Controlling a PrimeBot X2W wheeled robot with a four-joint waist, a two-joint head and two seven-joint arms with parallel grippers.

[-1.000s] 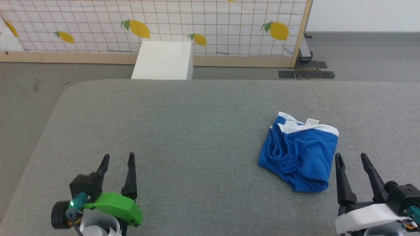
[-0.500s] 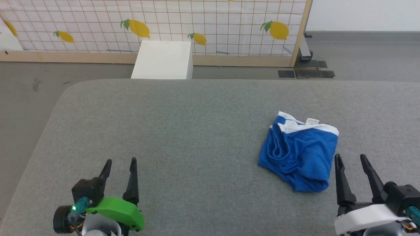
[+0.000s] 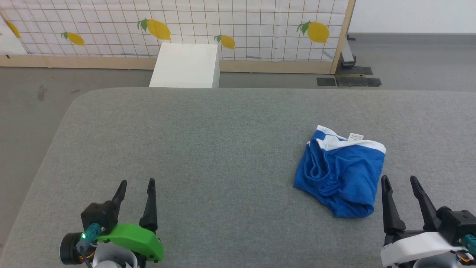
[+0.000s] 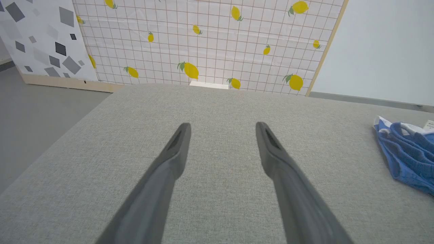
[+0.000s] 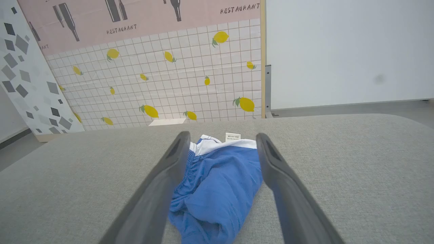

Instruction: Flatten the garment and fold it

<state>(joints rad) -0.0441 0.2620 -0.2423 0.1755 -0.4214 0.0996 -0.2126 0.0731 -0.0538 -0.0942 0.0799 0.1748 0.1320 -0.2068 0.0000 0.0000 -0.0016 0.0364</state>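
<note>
The garment (image 3: 340,174) is a crumpled bright blue pair of shorts with a white band and a small white label, lying on the right part of the grey padded table (image 3: 223,149). My right gripper (image 3: 399,180) stands open just right of and nearer than the garment, not touching it. The right wrist view frames the garment (image 5: 217,183) between the open fingers (image 5: 271,159). My left gripper (image 3: 135,183) is open over bare table at the lower left. The left wrist view has the garment (image 4: 407,154) far off at its right edge, with my left gripper (image 4: 222,127) empty.
A white box (image 3: 185,66) stands on the floor beyond the table's far edge. Behind it is a lemon-patterned screen (image 3: 223,26) with a wooden frame. The table's left edge curves round at the far left corner, with grey floor (image 3: 29,104) beyond.
My left gripper drew back a little toward the near edge. The head camera tipped slightly, shifting the whole picture. The garment and the right gripper stayed in place.
</note>
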